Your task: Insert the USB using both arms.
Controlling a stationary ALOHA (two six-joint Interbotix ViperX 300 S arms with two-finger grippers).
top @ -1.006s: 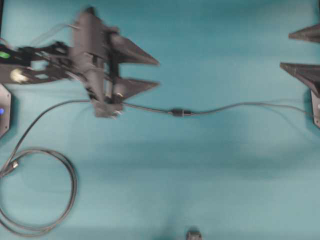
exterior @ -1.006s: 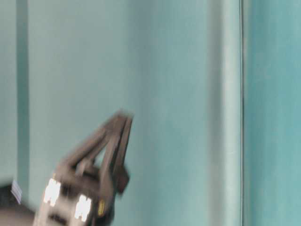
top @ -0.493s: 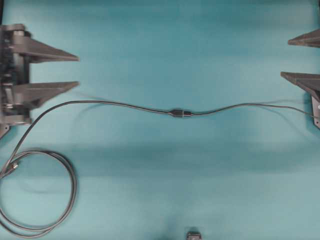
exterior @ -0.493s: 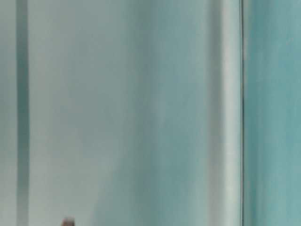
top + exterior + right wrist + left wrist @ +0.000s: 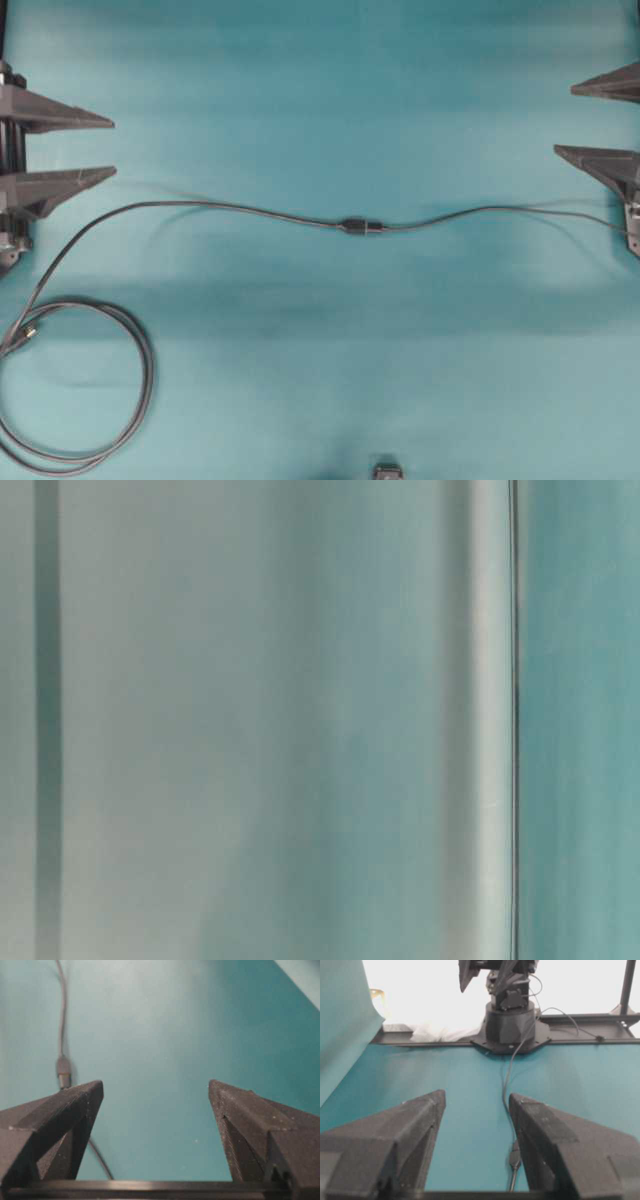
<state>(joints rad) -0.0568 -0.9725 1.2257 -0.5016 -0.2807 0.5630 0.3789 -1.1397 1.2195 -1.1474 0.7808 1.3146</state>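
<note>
In the overhead view the USB [image 5: 352,225] lies at the table's middle, butted against the black socket end [image 5: 372,227] of the other thin cable, so the two read as one dark joint. My left gripper [image 5: 113,147] stands open at the left edge, far from that joint. My right gripper [image 5: 564,121] is open at the right edge, equally far off. The left wrist view shows the joint [image 5: 514,1156] beside the right finger of the empty left gripper [image 5: 477,1095]. From the right wrist, the USB [image 5: 63,1071] lies beyond the left finger of the empty right gripper [image 5: 156,1082].
The left cable runs into a loose coil [image 5: 130,400] at the lower left, with a small silvery end [image 5: 28,330] on it. A small dark object [image 5: 388,470] sits at the bottom edge. The right arm's base [image 5: 510,1025] stands at the far side. The table-level view shows only blurred teal.
My left arm has pulled back from beside the cable to the left edge and has left the table-level view. The right gripper has come down a little, and the joined cables have not moved.
</note>
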